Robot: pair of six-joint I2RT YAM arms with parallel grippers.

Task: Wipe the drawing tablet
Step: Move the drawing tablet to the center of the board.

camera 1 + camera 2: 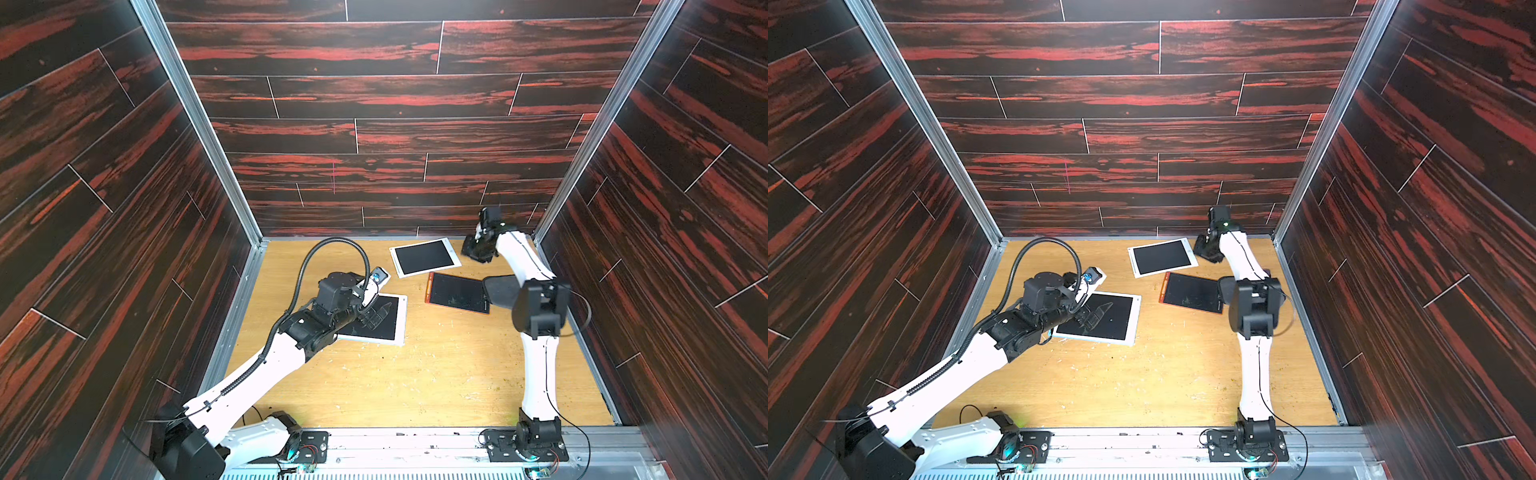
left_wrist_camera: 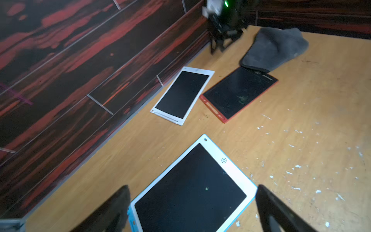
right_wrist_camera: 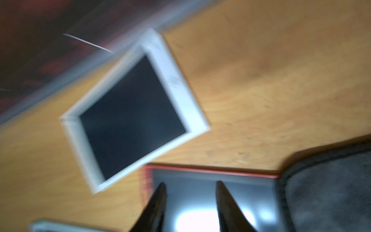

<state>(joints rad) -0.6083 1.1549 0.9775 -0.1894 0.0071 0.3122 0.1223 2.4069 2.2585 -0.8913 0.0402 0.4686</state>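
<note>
Three drawing tablets lie on the wooden table. A white-and-blue framed tablet (image 1: 395,320) (image 1: 1119,322) (image 2: 180,204) sits under my left gripper (image 1: 380,316) (image 2: 192,186), which hovers open over its dark screen. A white tablet (image 1: 424,257) (image 2: 181,94) (image 3: 130,112) lies at the back. A red-framed tablet (image 1: 457,293) (image 2: 239,92) (image 3: 251,186) shows faint green smudges. A grey cloth (image 1: 500,291) (image 2: 275,48) (image 3: 329,190) rests at the red tablet's right end. My right gripper (image 1: 478,251) (image 3: 190,182) is raised near the back right corner, its fingers apart and empty.
Dark red panelled walls (image 1: 395,137) close in the table on three sides. White crumbs (image 1: 415,357) are scattered over the front half of the table (image 1: 415,390). The right arm's elbow (image 1: 540,307) stands over the cloth's right part.
</note>
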